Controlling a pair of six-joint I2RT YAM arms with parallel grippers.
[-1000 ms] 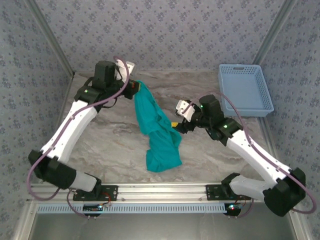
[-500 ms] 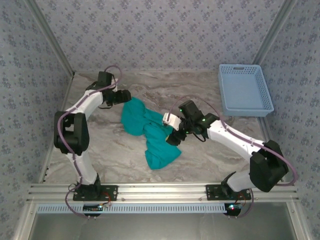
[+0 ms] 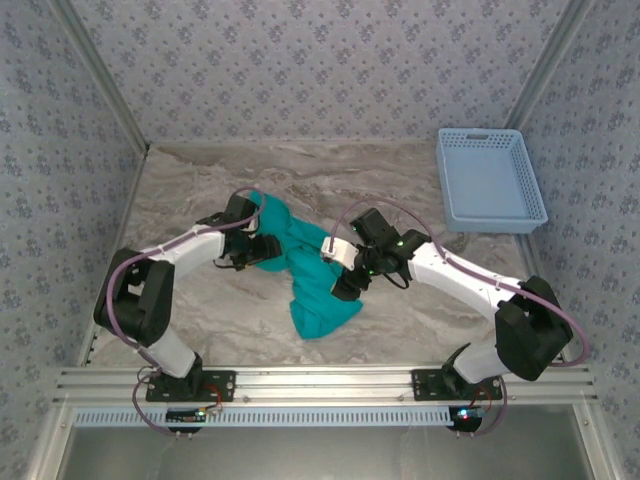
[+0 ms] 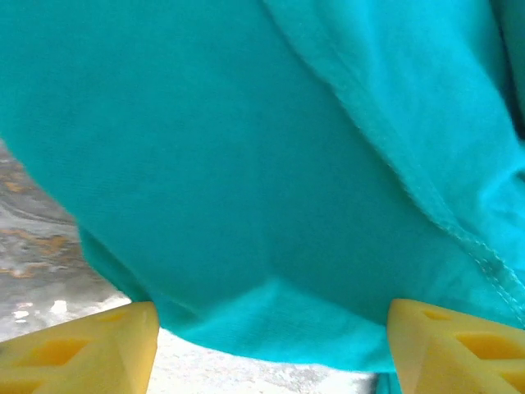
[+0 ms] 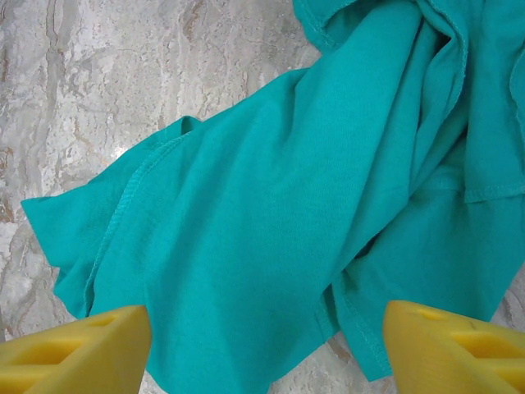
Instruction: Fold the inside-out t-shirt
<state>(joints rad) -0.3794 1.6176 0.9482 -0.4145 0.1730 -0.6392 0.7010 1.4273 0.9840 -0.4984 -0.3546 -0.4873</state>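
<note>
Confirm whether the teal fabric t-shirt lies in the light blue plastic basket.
No, the teal fabric t-shirt lies bunched on the table, clear of the basket.

The teal t-shirt (image 4: 246,164) lies close in front of the camera as a broad, smooth sheet. A stitched hem (image 4: 459,238) runs slantwise down its right part, with another layer of cloth beyond it. The left pincer (image 4: 271,349) stands wide apart, its two yellow fingers (image 4: 82,349) at the left and right, and the shirt's rounded lower edge sits between them. Whether either finger touches the cloth cannot be told. The pale, veined marble table (image 4: 41,238) shows at the left, below the cloth.
</note>
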